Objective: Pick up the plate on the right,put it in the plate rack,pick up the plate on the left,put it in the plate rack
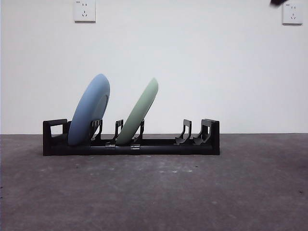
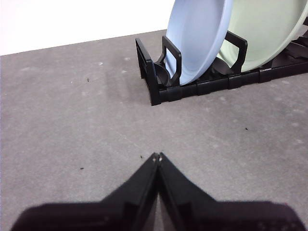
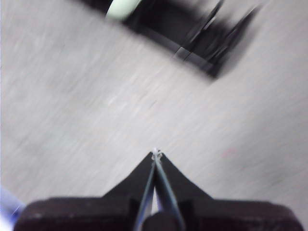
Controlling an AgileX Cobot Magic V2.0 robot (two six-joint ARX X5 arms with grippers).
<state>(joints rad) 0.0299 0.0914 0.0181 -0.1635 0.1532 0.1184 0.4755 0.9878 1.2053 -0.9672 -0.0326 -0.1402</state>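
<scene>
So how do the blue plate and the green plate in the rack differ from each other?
The round pale blue plate stands near one end of the long black plastic plate rack; the round pale green plate sits toward the rack's middle. The blue plate stands steeper, while the green plate leans further over. In the front view the blue plate shows more of its face and the green plate is nearly edge-on. Both rest in slots, tilted the same way.

blue plate [image 1: 89, 109] & green plate [image 1: 139, 113] tilted in black plate rack [image 1: 159, 148]
</scene>
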